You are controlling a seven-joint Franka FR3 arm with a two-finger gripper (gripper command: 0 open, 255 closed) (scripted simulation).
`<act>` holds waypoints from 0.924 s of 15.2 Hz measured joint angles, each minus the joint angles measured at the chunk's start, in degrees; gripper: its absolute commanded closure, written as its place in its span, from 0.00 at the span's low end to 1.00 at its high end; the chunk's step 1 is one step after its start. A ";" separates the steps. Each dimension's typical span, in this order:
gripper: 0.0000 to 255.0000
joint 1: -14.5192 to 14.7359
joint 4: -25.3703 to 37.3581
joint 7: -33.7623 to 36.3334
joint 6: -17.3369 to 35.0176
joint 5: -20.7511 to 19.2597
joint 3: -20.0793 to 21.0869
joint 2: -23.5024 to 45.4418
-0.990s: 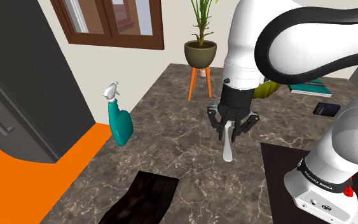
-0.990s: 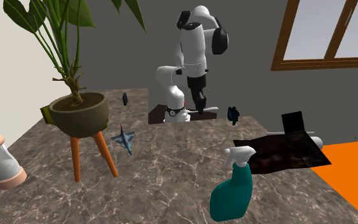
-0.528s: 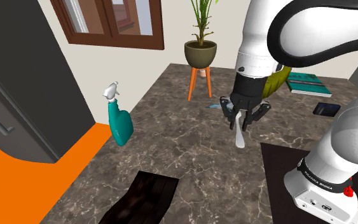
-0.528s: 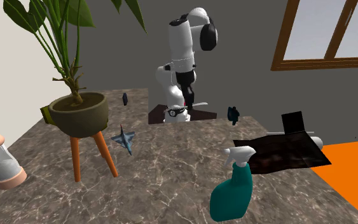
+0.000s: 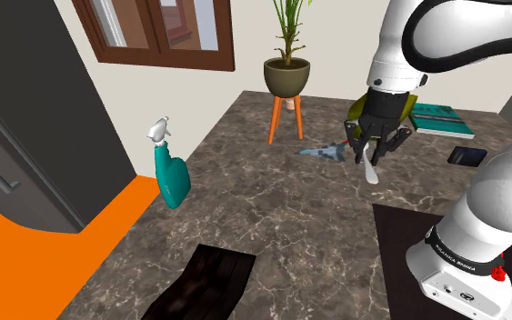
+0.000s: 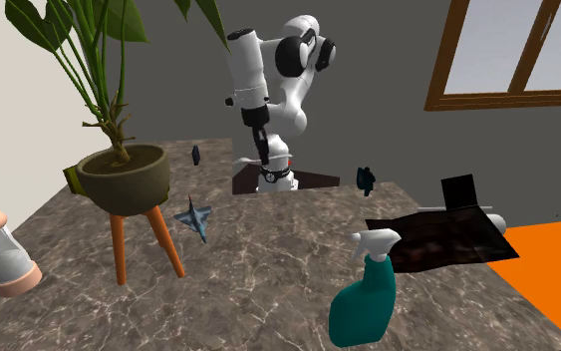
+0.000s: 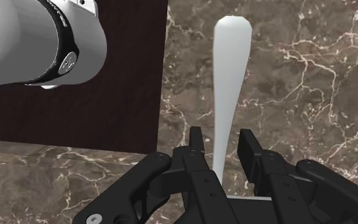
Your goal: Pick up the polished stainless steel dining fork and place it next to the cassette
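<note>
A pale silvery fork (image 5: pixel 370 169) hangs handle-down above the brown marble table (image 5: pixel 263 200), with my gripper (image 5: pixel 372 151) shut on its upper part. In the wrist view the black fingers (image 7: pixel 195 141) clasp the fork (image 7: pixel 229 76), whose handle runs away from the gripper (image 7: pixel 220 137) over the marble. A small dark flat cassette (image 5: pixel 467 155) lies on the table toward the shoulder view's right, a little beyond the gripper. The second exterior view shows the gripper (image 6: pixel 260 152) in front of the stand, with the cassette (image 6: pixel 196 154) to its left.
A dark blue star-shaped object (image 5: pixel 325 151) lies just left of the gripper. A potted plant on an orange stool (image 5: pixel 286 86) and a teal book (image 5: pixel 440 120) stand at the back. A teal spray bottle (image 5: pixel 171 175) and a dark mat (image 5: pixel 204 284) are on the left. The dark stand (image 7: pixel 101 95) is close by.
The arm has swung toward the shoulder view's right and back with the fork still held, from mid-table to near the star-shaped object and the cassette.
</note>
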 measured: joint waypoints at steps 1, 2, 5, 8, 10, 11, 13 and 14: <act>1.00 -0.92 -0.50 -1.48 -0.35 -1.38 -1.52 -0.56; 1.00 -1.95 -0.30 -2.87 -0.87 -2.84 -3.02 -0.62; 1.00 -5.20 -0.81 -7.57 -0.74 -7.17 -7.49 -0.29; 1.00 -8.54 -0.59 -12.30 -0.58 -11.60 -12.05 0.73; 1.00 -10.79 0.31 -15.49 -0.18 -14.52 -15.09 2.34; 1.00 -11.91 0.64 -17.17 -0.11 -16.07 -16.65 2.89; 1.00 -13.71 1.89 -20.02 0.56 -18.58 -19.32 5.00; 1.00 -14.47 3.09 -21.46 1.44 -19.73 -20.67 7.17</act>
